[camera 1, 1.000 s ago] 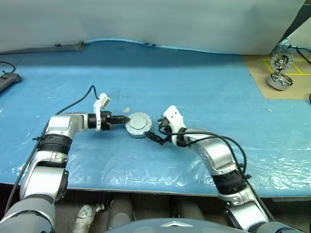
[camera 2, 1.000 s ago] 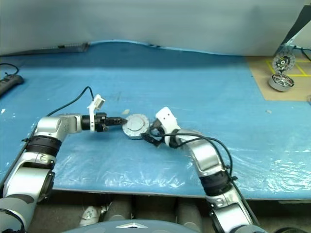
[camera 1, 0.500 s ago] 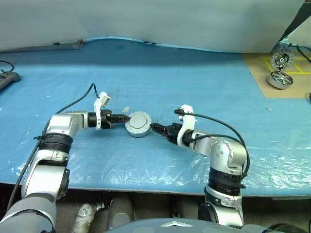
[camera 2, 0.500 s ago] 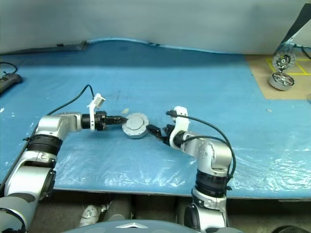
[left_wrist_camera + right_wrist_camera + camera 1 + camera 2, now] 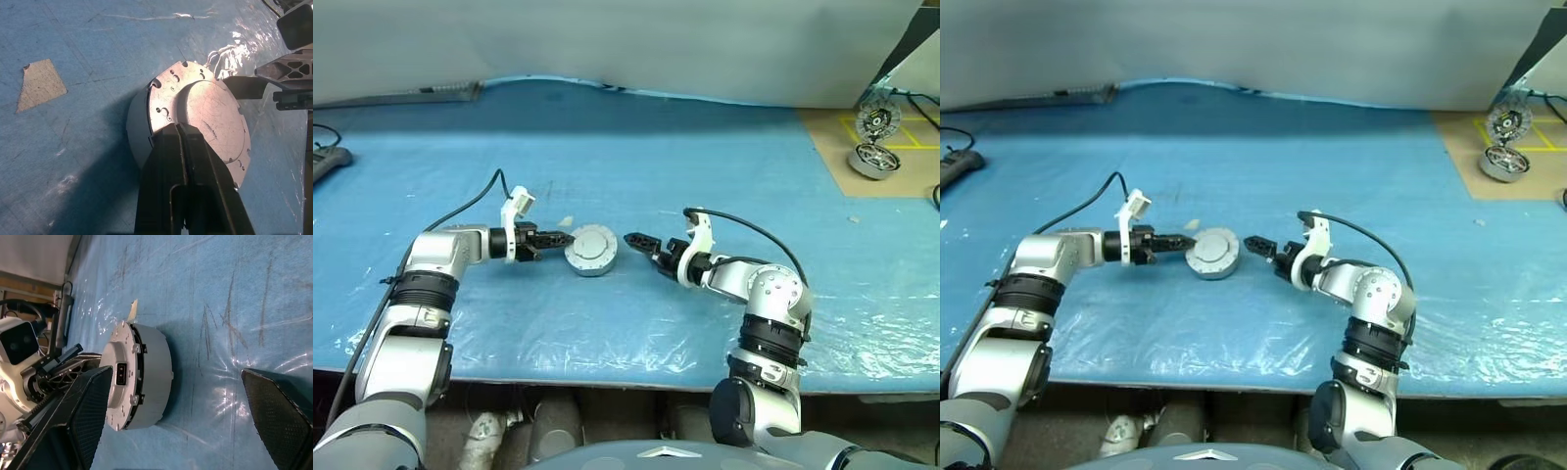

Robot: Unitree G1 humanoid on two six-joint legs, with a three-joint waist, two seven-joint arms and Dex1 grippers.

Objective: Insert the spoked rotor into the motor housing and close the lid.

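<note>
Lid [image 5: 593, 242] down on the housing [image 5: 151, 377], mid-mat; closing step looks about done.
My left gripper [image 5: 558, 239], pinched shut, touches its rim; right gripper [image 5: 636, 241] gapes just beside. Next: probably close right gripper on the housing's rim, then open left.

— What do we see changed around the motor housing [image 5: 592, 252]?

— Our right hand [image 5: 637, 241] was tucked close against the housing's near right side, with its white wrist piece turned up toward us. Now the hand has rolled over and pulled off to the right of the housing, and a strip of blue table [image 5: 724, 157] lies between them.

— And the arm behind it?

— We see the right elbow swung in from the right: the forearm now runs nearly level toward the housing.
</note>
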